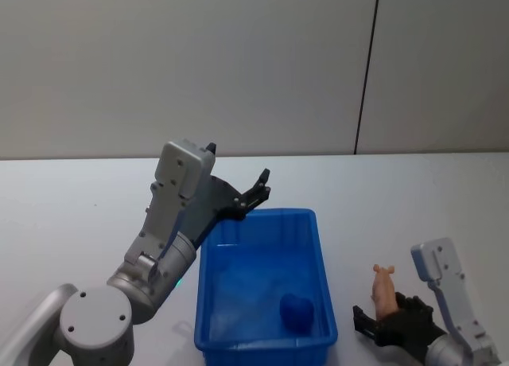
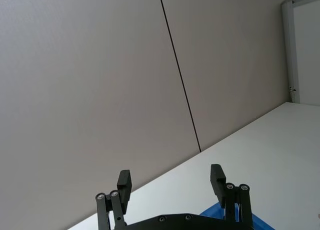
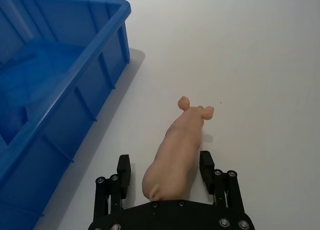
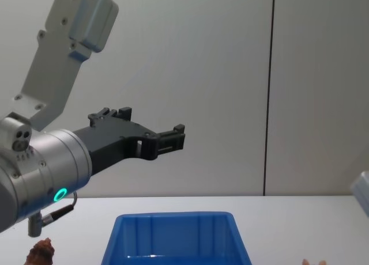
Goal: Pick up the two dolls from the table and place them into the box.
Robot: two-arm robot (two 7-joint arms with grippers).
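Where the right gripper (image 3: 165,164) reaches low over the table (image 3: 250,65), its jaws stand open on either side of the pale pink doll (image 3: 179,140). The doll lies flat between them, near the blue box (image 3: 75,115). The left gripper (image 1: 265,184) hangs above the box's far rim, jaws spread and empty. The reddish-brown doll (image 4: 41,252) sits on the table left of the box, beneath the left arm.
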